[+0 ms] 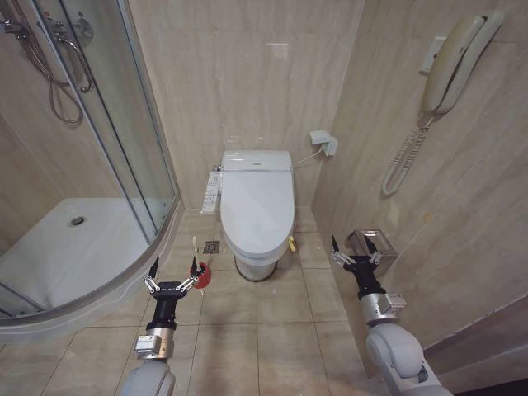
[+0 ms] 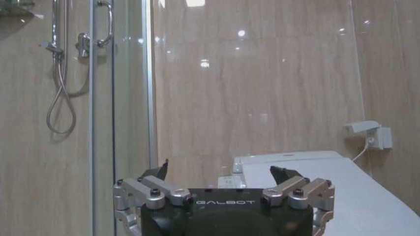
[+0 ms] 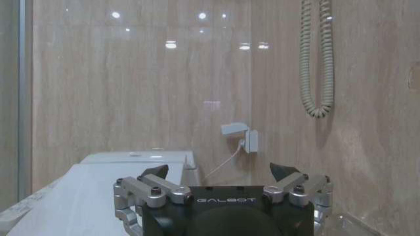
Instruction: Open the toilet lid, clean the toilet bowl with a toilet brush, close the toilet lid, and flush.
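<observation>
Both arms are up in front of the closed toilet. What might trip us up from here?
The toilet lid is glossy and shut flat, so an open gripper could slip off its edge. The left gripper hovers close to the toilet brush; a careless swing might knock it over. The right gripper is near the wall and the paper holder, leaving little room to turn.

Head view high, angled down at toilet lid (image 1: 257, 202), both wrist views low, facing back wall
</observation>
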### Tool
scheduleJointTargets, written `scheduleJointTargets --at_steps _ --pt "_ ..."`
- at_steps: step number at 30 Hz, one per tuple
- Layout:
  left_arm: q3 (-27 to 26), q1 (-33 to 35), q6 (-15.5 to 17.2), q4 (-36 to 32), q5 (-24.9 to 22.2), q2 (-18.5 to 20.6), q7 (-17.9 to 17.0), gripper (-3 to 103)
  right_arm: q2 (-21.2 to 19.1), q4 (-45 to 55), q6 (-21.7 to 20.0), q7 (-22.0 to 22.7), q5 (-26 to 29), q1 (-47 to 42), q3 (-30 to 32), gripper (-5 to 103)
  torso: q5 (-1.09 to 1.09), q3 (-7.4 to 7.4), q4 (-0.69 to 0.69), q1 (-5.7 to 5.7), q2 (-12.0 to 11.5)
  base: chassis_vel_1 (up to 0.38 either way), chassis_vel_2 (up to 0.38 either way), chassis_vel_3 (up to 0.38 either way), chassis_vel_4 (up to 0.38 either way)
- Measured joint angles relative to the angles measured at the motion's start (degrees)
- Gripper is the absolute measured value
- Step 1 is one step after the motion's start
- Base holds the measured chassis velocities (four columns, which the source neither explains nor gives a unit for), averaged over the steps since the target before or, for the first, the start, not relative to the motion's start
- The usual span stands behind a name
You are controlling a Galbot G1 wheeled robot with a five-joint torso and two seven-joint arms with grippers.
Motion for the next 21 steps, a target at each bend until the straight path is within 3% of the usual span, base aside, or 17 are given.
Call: scheduleJointTargets --at_steps 21 --pt "0.00 0.00 0.00 0.00 0.00 0.00 0.00 100 0.00 0.00 0.00 0.00 0.00 0.00 0.00 100 0.00 0.00 0.00 0.00 0.00 0.000 0.000 0.000 0.000"
